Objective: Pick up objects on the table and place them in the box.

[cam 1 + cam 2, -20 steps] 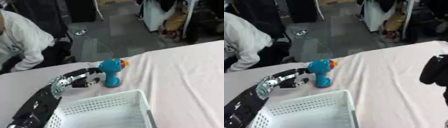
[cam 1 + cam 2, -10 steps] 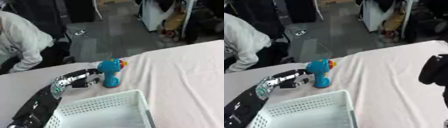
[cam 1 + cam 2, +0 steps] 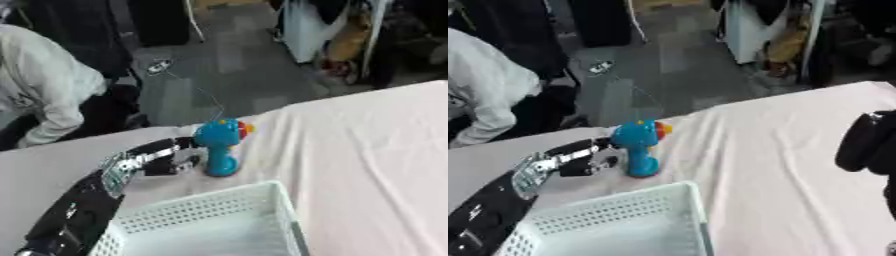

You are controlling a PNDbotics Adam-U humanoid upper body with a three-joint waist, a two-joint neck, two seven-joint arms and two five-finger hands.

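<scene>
Little changed since a moment ago: left hand (image 3: 162, 159) still reaching from the left, fingers (image 3: 180, 165) partly spread, tips just beside the blue toy (image 3: 219, 145), not around it. Toy upright on the table (image 3: 367, 150), just beyond the white box (image 3: 206, 227). Right hand (image 3: 870, 145) dark at the right edge, fingers unclear.

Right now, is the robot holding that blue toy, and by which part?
Not clearly: the left hand is beside the blue toy, fingers reaching its upper part, but whether they have closed on it cannot be told. The toy stands on the table.

Both head eyes look down, sharing the table (image 3: 367, 150).
</scene>
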